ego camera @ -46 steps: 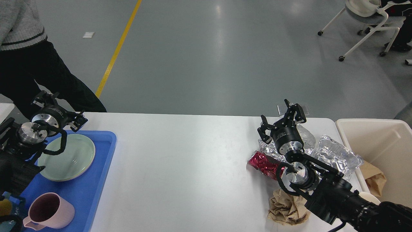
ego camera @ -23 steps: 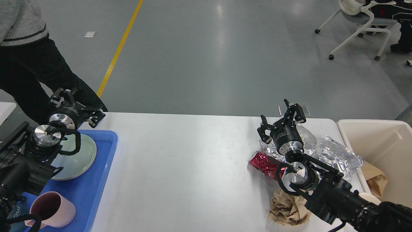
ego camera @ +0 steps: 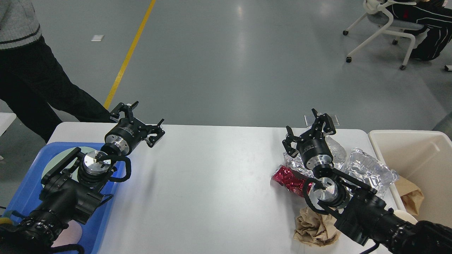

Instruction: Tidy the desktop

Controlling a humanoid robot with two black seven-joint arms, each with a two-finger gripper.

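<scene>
Left hand [ego camera: 140,119] has swung a good way rightward in the last second: it was up over the blue tray [ego camera: 30,176] and green plate [ego camera: 53,165] at the left edge, and now hangs over the far-left part of the tabletop [ego camera: 212,187], fingers spread wide and holding nothing. My read is the dish side is sorted (plate's in the tray, mostly hidden under the arm) and the hand has almost stopped beside the tray. Right hand [ego camera: 308,131] hasn't budged, fingers also spread and empty, parked above the crumpled foil [ego camera: 370,171] and red wrapper [ego camera: 287,178]. A brown paper wad [ego camera: 312,229] lies nearer me, close to the front edge. The beige bin [ego camera: 420,155] stands just off the right end. Tabletop fills the lower middle of the view, long axis running left-right, tray end to bin end.
</scene>
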